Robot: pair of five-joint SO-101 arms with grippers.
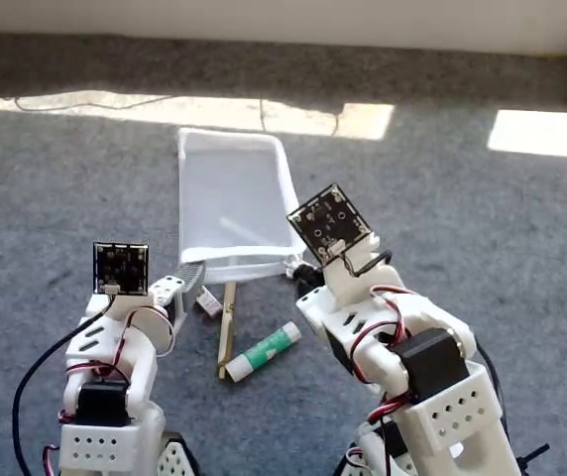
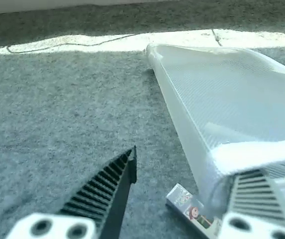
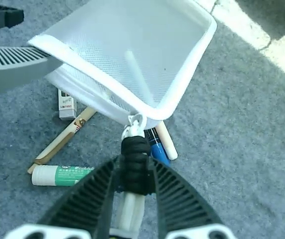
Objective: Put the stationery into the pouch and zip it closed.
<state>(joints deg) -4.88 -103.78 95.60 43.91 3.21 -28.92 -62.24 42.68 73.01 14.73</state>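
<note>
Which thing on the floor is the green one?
The glue stick. Its body is green with white ends, while the flat stick beside it is tan wood and the pen is blue.

The pouch (image 1: 229,198) is white, a fine net pattern one can see through, with a plain white band along its edge. The pull cord (image 3: 135,167) on its zip is black and braided. The glue stick (image 1: 261,351) is green and white. The wooden stick (image 1: 227,327) is light brown with dark brown marks. The eraser (image 2: 188,208) is white with small red print. The pen (image 3: 157,149) is blue, and the round stick (image 3: 167,145) beside it is cream. The carpet (image 1: 482,228) is speckled grey. The right gripper (image 3: 135,174) has black ribbed fingers; the left gripper (image 2: 190,164) has one black and one pale grey.
</note>
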